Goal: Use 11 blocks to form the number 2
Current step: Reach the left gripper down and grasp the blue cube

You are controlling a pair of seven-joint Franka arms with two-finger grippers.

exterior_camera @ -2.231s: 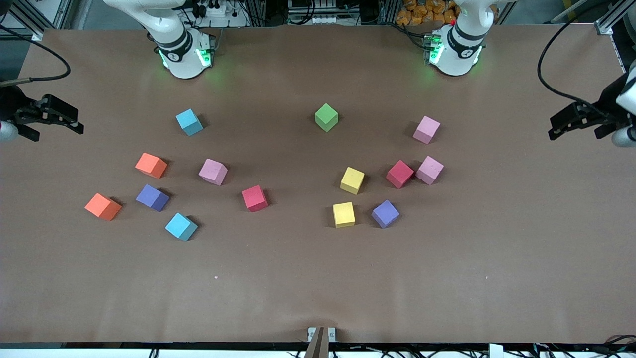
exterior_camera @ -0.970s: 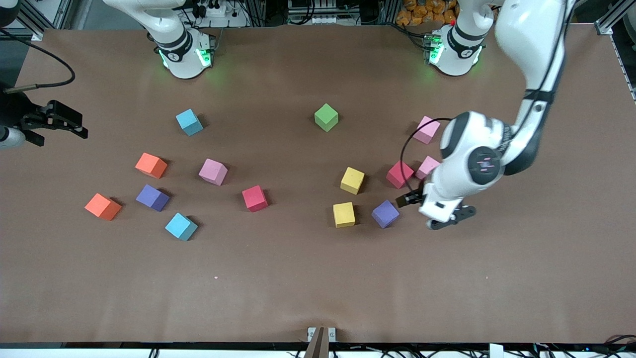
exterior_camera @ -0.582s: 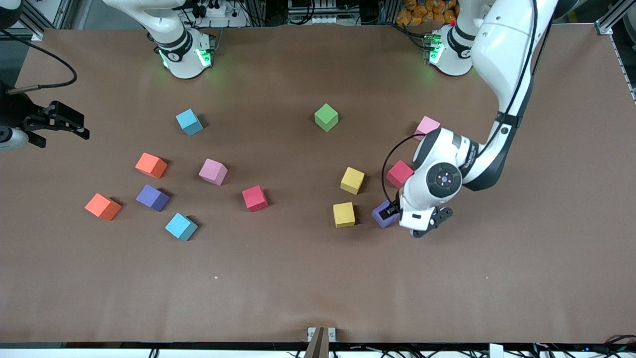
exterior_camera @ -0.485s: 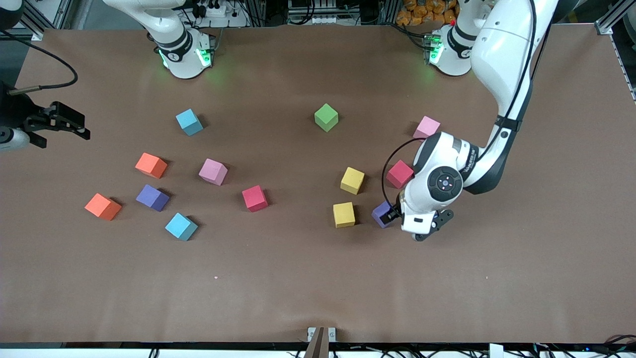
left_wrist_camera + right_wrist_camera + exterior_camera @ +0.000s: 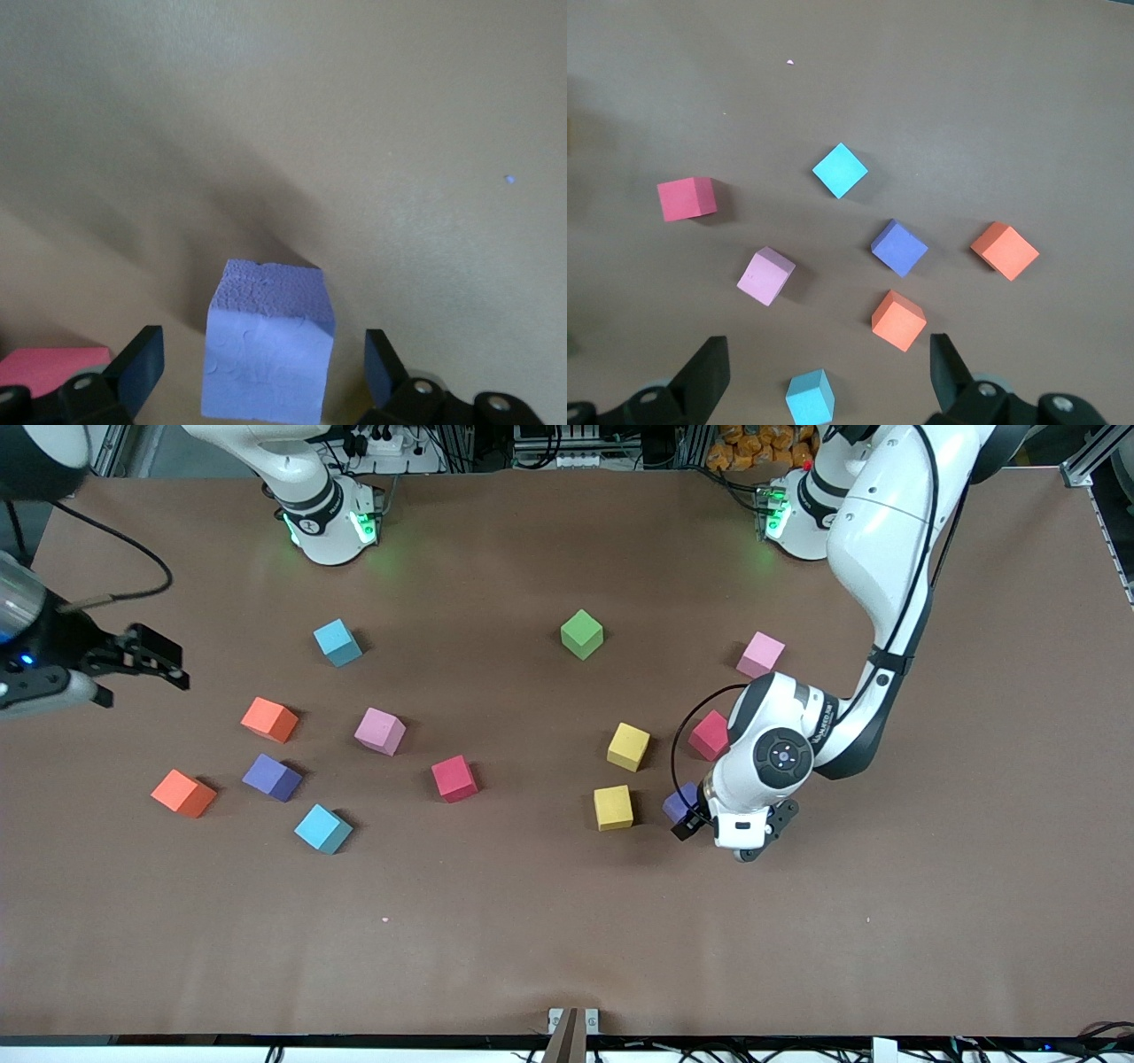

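At the right arm's end of the brown paper-covered bench (image 5: 532,921), the right gripper (image 5: 146,660) hangs in the air with its fingers spread and nothing between them, over bare bench beside the first cluster of small matte foam cubes. That cluster holds two orange foam cubes (image 5: 183,793) (image 5: 270,719), a purple foam cube (image 5: 272,777) between them, a light blue foam cube (image 5: 322,828) nearest the front camera, a second light blue foam cube (image 5: 337,642) farthest from it, a pink foam cube (image 5: 380,731) and a red foam cube (image 5: 454,778), all apart from one another. Toward the middle sits a lone green foam cube (image 5: 581,634), with two yellow foam cubes (image 5: 628,746) (image 5: 613,807) nearer the camera. The left gripper (image 5: 718,833) is coming down over the bench with its fingers spread above a second purple foam cube (image 5: 266,350), not yet touching it in the left wrist view. Just beside it lies another red foam cube (image 5: 709,735), and a pink foam cube (image 5: 760,654) lies farther from the camera. No cubes are lined up into a digit yet.
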